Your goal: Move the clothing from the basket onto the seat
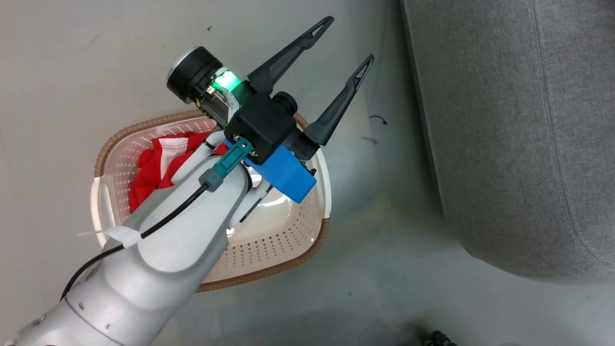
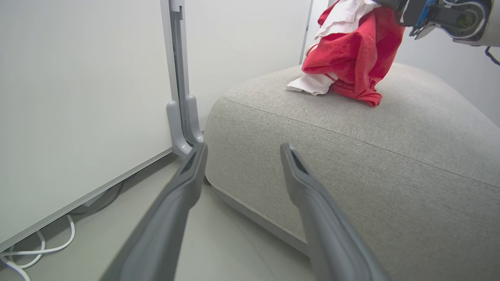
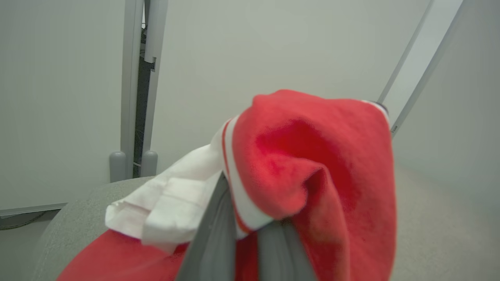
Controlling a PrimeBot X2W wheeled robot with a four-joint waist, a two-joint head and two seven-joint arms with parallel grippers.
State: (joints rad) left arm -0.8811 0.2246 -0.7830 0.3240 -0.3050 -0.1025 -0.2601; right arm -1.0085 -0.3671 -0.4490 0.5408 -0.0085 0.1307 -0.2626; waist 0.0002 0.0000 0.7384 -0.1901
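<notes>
- The right jaws are clamped together on a red garment [image 3: 312, 164], pinching a bunched fold beside its white stripe trim. Cloth drapes over the tips and hides them.
- This garment hangs above the grey seat [image 2: 351, 156], well in from its near edge. Its long axis runs top to bottom, and its lowest folds, red and white, touch the cushion top.
- A second red garment [image 1: 153, 168] lies crumpled in the laundry basket [image 1: 276, 242], against its left end wall, with a white striped panel facing up. Bunched like this, it has no clear long axis.
- The left jaws stand wide apart and empty above the floor past the basket's far rim, pointing toward the seat.
- Judging from the drape, you can expect both pieces to be light, limp and not fragile. Take hold of a raised fold and pinch several layers, since a thin edge may slip out.
</notes>
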